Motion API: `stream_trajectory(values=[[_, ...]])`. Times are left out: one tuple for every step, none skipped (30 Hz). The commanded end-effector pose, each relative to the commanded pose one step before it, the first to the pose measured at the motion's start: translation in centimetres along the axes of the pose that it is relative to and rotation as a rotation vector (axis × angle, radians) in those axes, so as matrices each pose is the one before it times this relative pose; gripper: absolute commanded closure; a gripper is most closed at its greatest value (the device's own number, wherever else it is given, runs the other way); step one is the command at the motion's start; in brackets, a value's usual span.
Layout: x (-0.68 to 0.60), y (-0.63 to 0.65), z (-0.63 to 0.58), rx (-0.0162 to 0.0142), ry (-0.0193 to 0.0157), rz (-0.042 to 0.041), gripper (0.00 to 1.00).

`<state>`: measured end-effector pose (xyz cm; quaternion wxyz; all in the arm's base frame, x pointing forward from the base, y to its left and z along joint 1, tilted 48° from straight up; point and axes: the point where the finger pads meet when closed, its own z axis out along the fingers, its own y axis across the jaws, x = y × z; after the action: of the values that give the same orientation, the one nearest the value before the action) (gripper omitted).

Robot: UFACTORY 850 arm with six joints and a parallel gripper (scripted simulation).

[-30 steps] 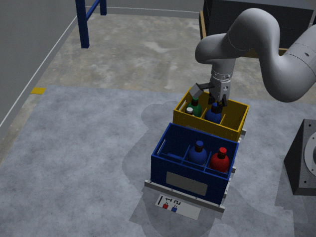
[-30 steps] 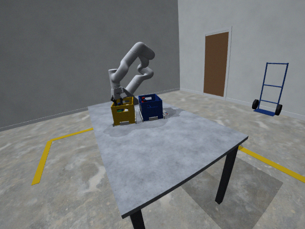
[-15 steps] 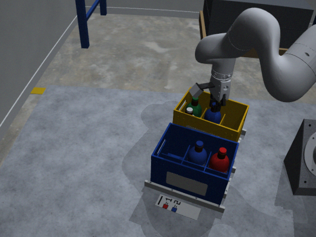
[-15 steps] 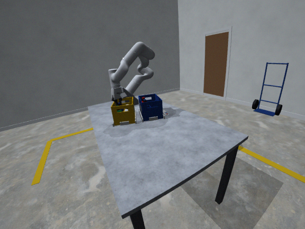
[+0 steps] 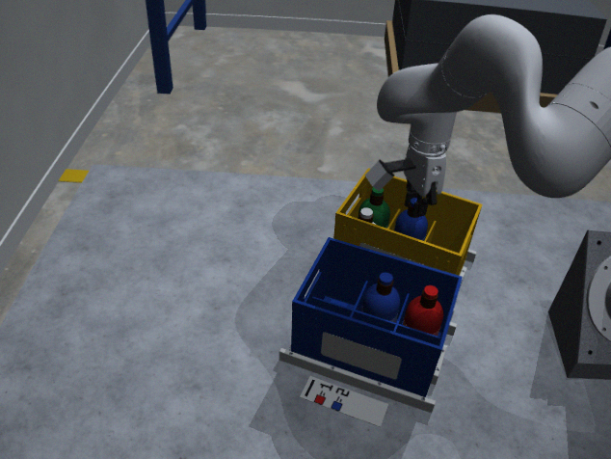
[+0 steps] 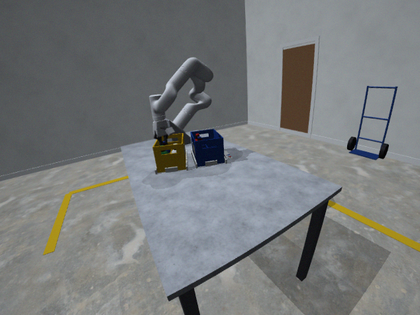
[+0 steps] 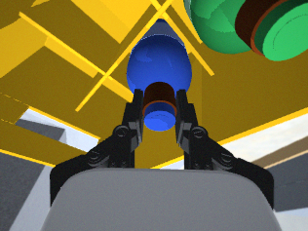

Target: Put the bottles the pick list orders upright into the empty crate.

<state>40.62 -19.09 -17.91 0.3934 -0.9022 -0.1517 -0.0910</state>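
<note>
My gripper is shut on the neck of a blue bottle that stands upright in the middle cell of the yellow crate. A green bottle and a white-capped bottle stand in the same crate to the left. The blue crate holds a blue bottle and a red bottle, both upright. The pick list lies in front of the blue crate and shows red 1, blue 2.
A dark grey block stands on the table at the right. The arm's elbow arches over the back right. A hand truck stands by the far wall.
</note>
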Motion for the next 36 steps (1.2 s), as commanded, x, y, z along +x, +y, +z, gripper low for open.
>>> stream_trajectory(values=[[0.059,0.071,-0.112,-0.00198,0.00094,-0.00069,1.0],[0.0,0.0,0.0,0.0,-0.00001,0.0,1.0],[-0.001,0.0,0.001,0.00001,-0.00001,0.00001,1.0],[-0.001,0.0,0.001,0.00001,-0.00001,0.00001,1.0],[0.0,0.0,0.0,0.00001,0.0,0.0,1.0],[0.001,0.0,0.0,0.0,0.00001,0.0,1.0],[0.0,0.0,0.0,0.0,0.00001,0.0,1.0],[0.0,0.0,0.0,0.0,0.0,0.0,1.0],[0.0,0.0,0.0,0.0,0.0,0.0,1.0],[0.0,0.0,0.0,0.0,0.0,0.0,1.0],[-0.001,0.0,0.001,0.00001,-0.00001,0.00001,1.0],[0.001,0.0,0.0,0.0,0.00001,0.0,1.0],[0.001,0.0,0.0,0.0,0.00001,0.0,1.0],[0.0,0.0,0.0,0.0,0.0,0.0,1.0],[0.0,0.0,0.0,0.0,-0.00001,0.0,1.0],[-0.001,0.0,0.0,0.0,-0.00001,0.0,1.0],[0.0,0.0,0.0,0.0,0.0,0.0,1.0],[0.0,0.0,0.0,0.0,0.0,0.0,1.0],[0.0,0.0,0.0,0.0,0.00001,0.0,1.0],[0.0,0.0,0.0,0.0,0.0,0.0,1.0],[0.0,0.0,0.0,0.0,0.0,0.0,1.0],[0.0,0.0,0.0,0.0,-0.00001,0.0,1.0],[0.0,0.0,0.0,0.0,0.0,0.0,1.0],[0.0,0.0,0.0,0.0,0.0,0.0,1.0],[0.003,0.003,-0.171,-0.00013,0.00006,-0.00006,1.0],[0.0,0.0,0.0,0.0,0.0,0.0,1.0],[0.0,0.0,0.0,0.0,0.0,0.0,1.0],[-0.001,-0.001,-0.165,-0.00001,0.0,0.0,1.0],[-0.001,-0.001,-0.164,-0.00002,-0.00001,0.0,1.0],[0.002,0.003,-0.175,0.00003,0.0,0.0,1.0],[0.0,0.0,-0.167,0.0,0.0,0.0,1.0],[0.0,0.0,-0.167,0.0,0.0,0.0,1.0],[0.0,0.0,-0.167,0.0,0.0,0.0,1.0],[0.0,0.0,-0.167,0.0,0.0,0.0,1.0],[0.0,0.0,-0.167,0.0,0.0,0.0,1.0],[0.0,0.0,-0.167,0.0,0.0,0.0,1.0]])
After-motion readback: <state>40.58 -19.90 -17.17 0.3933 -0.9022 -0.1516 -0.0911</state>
